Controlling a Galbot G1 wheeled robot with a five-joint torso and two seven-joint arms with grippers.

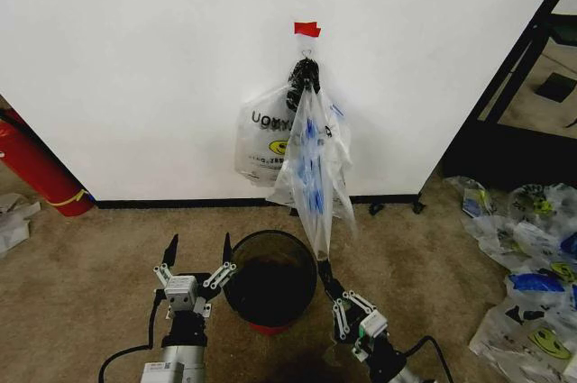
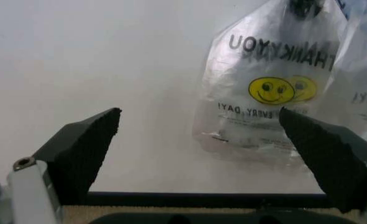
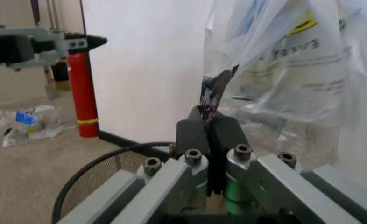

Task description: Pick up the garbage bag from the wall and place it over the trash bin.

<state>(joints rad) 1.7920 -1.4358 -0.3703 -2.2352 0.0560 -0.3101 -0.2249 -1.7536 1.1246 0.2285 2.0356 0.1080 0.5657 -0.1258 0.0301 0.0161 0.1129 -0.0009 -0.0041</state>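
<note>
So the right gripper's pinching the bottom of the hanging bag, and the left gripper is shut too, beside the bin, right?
Not quite. The left gripper is open, its jaws spread wide, as the left wrist view shows. The rest holds: the right gripper is shut on the bottom of the bag, and the left sits beside the bin.

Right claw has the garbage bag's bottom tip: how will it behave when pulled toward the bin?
Likely floppy: the garbage bag hangs in limp folds. Probably very light, being thin and clear. The film may slip from the shut right claw.
</note>
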